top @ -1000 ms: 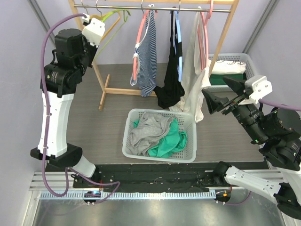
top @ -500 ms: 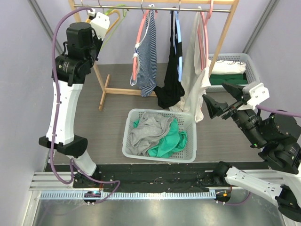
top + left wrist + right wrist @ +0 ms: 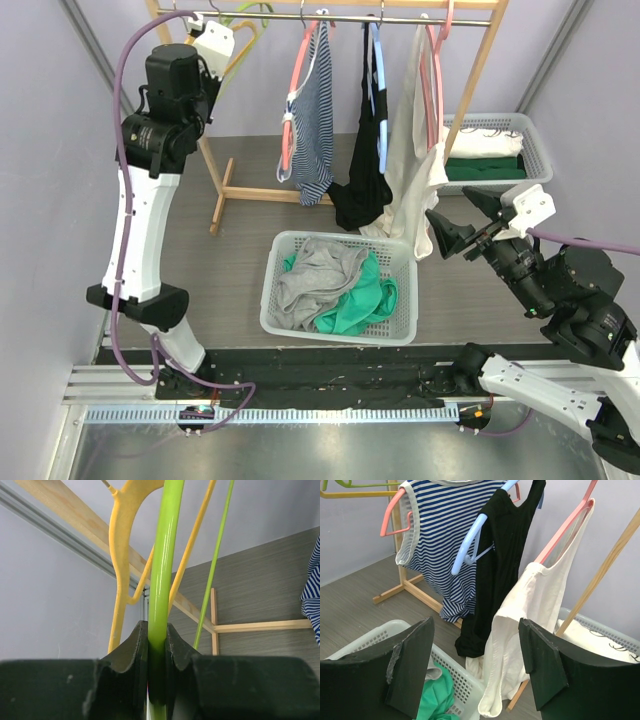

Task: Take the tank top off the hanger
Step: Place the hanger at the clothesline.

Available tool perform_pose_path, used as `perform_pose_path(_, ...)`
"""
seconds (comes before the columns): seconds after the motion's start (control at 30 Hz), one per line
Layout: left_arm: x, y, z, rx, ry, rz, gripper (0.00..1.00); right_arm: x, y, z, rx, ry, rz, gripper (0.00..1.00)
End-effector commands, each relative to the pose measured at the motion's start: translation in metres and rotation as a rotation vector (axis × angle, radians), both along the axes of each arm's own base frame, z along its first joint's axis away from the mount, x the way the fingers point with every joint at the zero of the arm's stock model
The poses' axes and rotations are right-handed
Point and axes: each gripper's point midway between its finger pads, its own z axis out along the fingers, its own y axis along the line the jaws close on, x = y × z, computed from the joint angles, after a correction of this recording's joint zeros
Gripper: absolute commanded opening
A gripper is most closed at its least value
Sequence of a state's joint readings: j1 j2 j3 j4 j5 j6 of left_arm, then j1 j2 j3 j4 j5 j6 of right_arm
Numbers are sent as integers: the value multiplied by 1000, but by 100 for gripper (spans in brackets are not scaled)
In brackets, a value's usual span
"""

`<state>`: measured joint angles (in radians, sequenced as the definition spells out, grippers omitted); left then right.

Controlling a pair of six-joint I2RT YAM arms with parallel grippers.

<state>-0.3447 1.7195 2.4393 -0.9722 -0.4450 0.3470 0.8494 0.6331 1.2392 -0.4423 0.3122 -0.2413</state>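
Cloth of the white tank top looks thin, light and soft, so I judge it will fold and slip rather than keep its shape. It hangs by its straps on a pink hanger at the right end of the rail, and its hem comes low beside the white laundry basket. A good place to take hold seems to be the shoulder edge near the hanger arm, to draw the strap down and off.

The right claw stands wide, holds nothing and faces this garment, apart from it. Just beside hangs a black tank top on a blue hanger. It seems to touch the white one and could be caught together with it. Further left is a striped tank top. The slanted wooden post of the rack is close behind the white one.

The left claw is closed narrow on a bare green hanger, next to a yellow hanger.
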Motion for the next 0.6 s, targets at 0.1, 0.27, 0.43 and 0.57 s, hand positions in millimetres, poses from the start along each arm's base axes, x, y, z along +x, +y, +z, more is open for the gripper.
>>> perform_pose_path(0.1, 18, 0, 22, -13, -104, 26, 0, -1, 5, 7, 48, -3, 22, 72)
perform_pose_path(0.27, 24, -3, 22, -14, -113, 16, 0, -2, 5, 4, 57, 9, 26, 70)
perform_pose_path(0.43, 22, -2, 20, -14, -112, 23, 0, -3, 5, 6, 66, 11, 31, 69)
perform_pose_path(0.57, 14, -2, 45, -72, -201, 15, 0, -2, 8, 5, 64, 22, 40, 68)
